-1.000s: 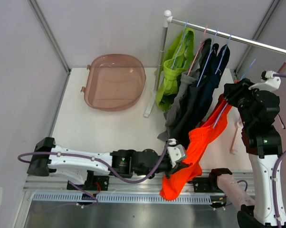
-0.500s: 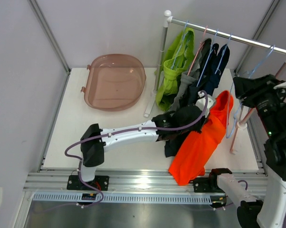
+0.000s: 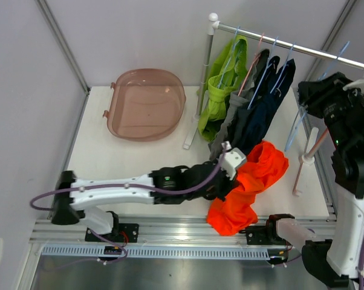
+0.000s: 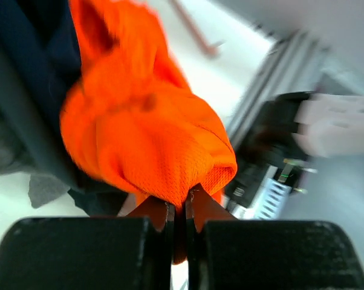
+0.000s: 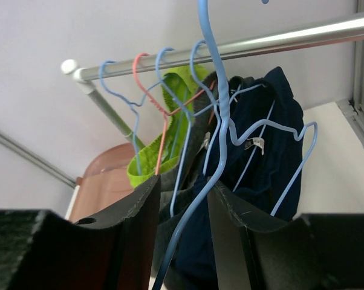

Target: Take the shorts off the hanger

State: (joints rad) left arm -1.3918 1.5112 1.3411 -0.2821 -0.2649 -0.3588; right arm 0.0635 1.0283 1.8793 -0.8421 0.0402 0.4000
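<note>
Grey panelled walls are seen around a white counter (image 3: 139,157), on which a translucent pink basin (image 3: 147,104) is set at the back left. A clothes rack (image 3: 315,53) with a metal rail is placed at the back right. Four pairs of shorts are hung on it by wire hangers: the lime green shorts (image 3: 221,90) nearest the rack's post, then the grey shorts (image 3: 230,118), the dark shorts (image 3: 254,78) and the navy shorts (image 3: 273,103).

The orange shorts (image 3: 254,181) are found off the rack, held up in the air over the front part of the counter, just in front of the hanging dark pairs. A fold of the orange fabric is pinched by the left end effector (image 4: 181,205), whose jaws are closed tight with only cloth between them. The left arm is stretched well above the counter from the left.

The right end effector (image 5: 182,211) is held up at the right end of the rail. A bare blue hanger (image 5: 221,112) is gripped in it, the wire being caught between jaws closed only part way. The hanger's neck is seen crossing in front of the rail, with its hook raised out of the wrist view.
</note>
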